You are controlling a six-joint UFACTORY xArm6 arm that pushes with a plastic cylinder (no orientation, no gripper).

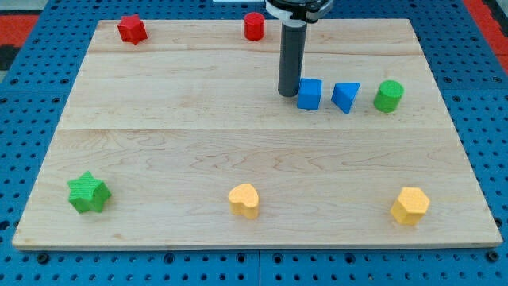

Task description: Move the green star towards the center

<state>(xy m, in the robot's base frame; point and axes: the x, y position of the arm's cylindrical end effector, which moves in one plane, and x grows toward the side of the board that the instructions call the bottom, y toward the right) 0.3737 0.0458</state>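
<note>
The green star (pixel 87 193) lies near the board's bottom left corner. My tip (pixel 287 94) rests on the board in the upper middle, just left of the blue cube (pixel 309 94) and close to touching it. The tip is far from the green star, up and to the right of it.
A blue triangle (pixel 345 97) and a green cylinder (pixel 388 95) stand right of the blue cube. A red star (pixel 131 29) and a red cylinder (pixel 253 25) sit along the top edge. A yellow heart-like block (pixel 244 200) and a yellow hexagon (pixel 410 206) sit near the bottom edge.
</note>
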